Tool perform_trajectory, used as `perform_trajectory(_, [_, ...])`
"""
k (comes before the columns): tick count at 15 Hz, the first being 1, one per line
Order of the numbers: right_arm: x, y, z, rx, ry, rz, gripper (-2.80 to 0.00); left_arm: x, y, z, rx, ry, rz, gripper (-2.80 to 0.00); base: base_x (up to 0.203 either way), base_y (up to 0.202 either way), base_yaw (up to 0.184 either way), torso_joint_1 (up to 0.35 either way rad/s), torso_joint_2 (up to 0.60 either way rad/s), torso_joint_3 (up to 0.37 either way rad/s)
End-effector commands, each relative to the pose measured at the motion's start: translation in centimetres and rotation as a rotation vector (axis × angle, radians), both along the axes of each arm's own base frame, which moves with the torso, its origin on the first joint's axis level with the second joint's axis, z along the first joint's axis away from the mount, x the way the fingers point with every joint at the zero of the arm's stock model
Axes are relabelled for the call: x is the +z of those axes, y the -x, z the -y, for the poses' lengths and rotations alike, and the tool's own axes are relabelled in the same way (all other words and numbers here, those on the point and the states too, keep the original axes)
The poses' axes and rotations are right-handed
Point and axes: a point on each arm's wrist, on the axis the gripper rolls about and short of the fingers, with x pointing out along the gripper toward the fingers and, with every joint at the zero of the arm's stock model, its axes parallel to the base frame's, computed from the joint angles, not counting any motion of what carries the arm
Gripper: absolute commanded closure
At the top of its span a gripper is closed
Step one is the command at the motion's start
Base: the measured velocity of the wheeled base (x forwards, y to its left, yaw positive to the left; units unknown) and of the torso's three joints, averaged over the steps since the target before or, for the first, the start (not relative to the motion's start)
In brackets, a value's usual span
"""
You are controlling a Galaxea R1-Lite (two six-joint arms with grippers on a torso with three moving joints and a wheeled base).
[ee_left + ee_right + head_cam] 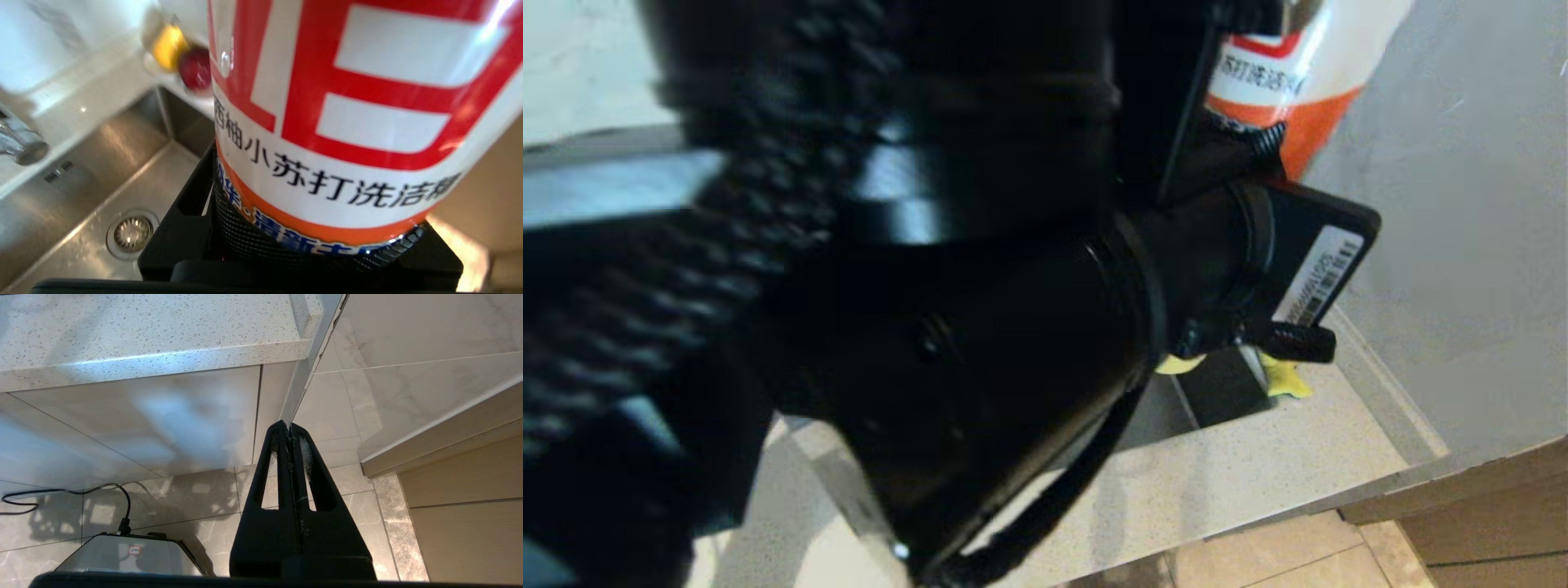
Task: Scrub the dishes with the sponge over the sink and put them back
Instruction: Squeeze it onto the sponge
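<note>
The sponge [1282, 380], yellow waisted foam, is peeking out beside the sink on the speckled stone desk [1258, 465] under the left arm; being soft and light, it should take a squeeze at its waist. The left claw [310, 245] is clamping a glossy red-and-white detergent bottle [347, 114] above the steel sink [81, 196]. The right claw [291, 435] is hanging pressed together, empty, in front of the desk.

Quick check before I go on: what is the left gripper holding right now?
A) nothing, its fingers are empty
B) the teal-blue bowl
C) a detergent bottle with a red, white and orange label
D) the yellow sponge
C: in the left wrist view the left gripper is shut on the detergent bottle, held above the sink.
</note>
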Motion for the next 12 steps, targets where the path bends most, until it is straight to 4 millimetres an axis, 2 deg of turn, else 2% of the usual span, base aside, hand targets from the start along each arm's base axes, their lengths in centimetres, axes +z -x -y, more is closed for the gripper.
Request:
perform_trajectory(1, [0.0, 0.0, 0.0, 0.001, 0.000, 0.000, 0.00, -2.8, -0.3, 2.6, 0.002, -0.091, -0.019, 0.00, 0.000, 0.000, 0.000, 0.000, 0.00, 0.000])
perform_trajectory(6, [0.0, 0.0, 0.0, 0.000, 0.001, 0.000, 0.00, -7.5, -0.8, 5.9, 0.008, -0.252, -0.025, 0.00, 0.000, 0.000, 0.000, 0.000, 0.00, 0.000])
perform_trajectory(12, [0.0, 0.0, 0.0, 0.001, 0.000, 0.000, 0.00, -9.6, -0.9, 6.2, 0.001, -0.400, -0.042, 0.00, 0.000, 0.000, 0.000, 0.000, 0.00, 0.000])
